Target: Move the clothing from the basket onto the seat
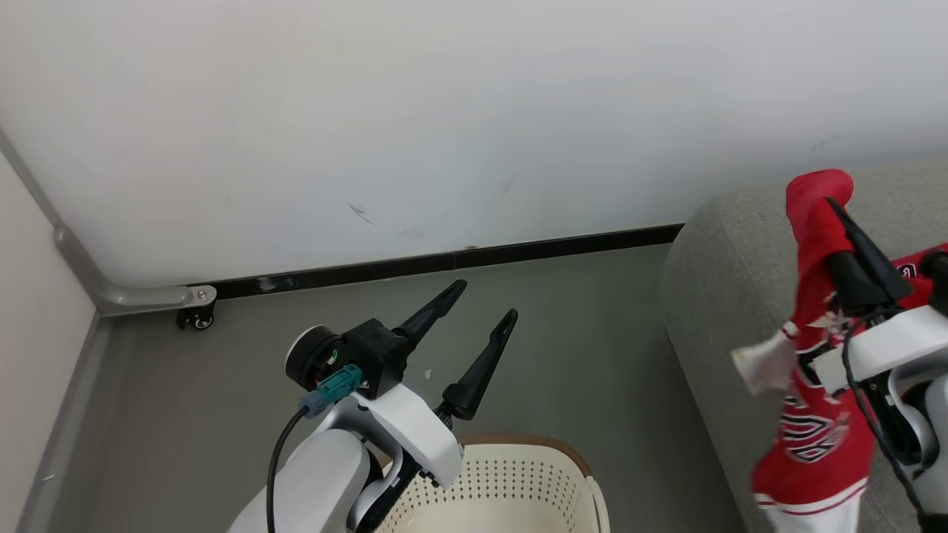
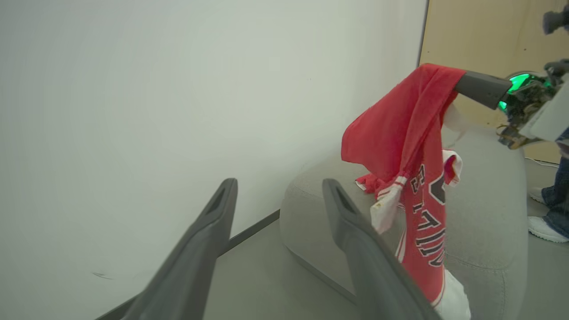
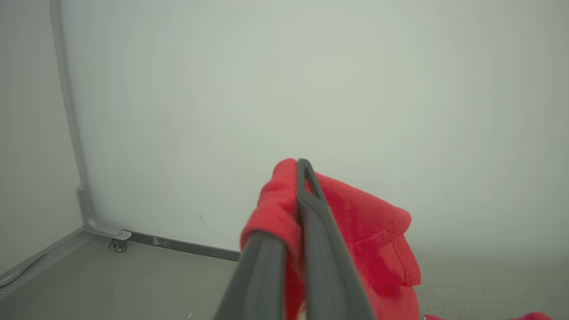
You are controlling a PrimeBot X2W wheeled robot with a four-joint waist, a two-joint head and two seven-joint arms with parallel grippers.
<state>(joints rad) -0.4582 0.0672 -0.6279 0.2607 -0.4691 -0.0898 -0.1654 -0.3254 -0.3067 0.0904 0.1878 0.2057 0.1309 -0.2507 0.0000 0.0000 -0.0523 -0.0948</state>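
**Left gripper spread wide, empty, above basket**

Pinched in tightly pressed-together right gripper: red jersey, hanging limp in front of seat. Likely light, soft, clingy; best gripped at a bunched fold, lifted clear, dropped onto seat top.

You have open floor between the basket and the seat — room for a gripper to pass. The wall closes the far side, with a rail bracket in its left corner. At the seat's near edge the jersey hangs from your right gripper, curtaining that side — and a person's foot stands beyond the seat.
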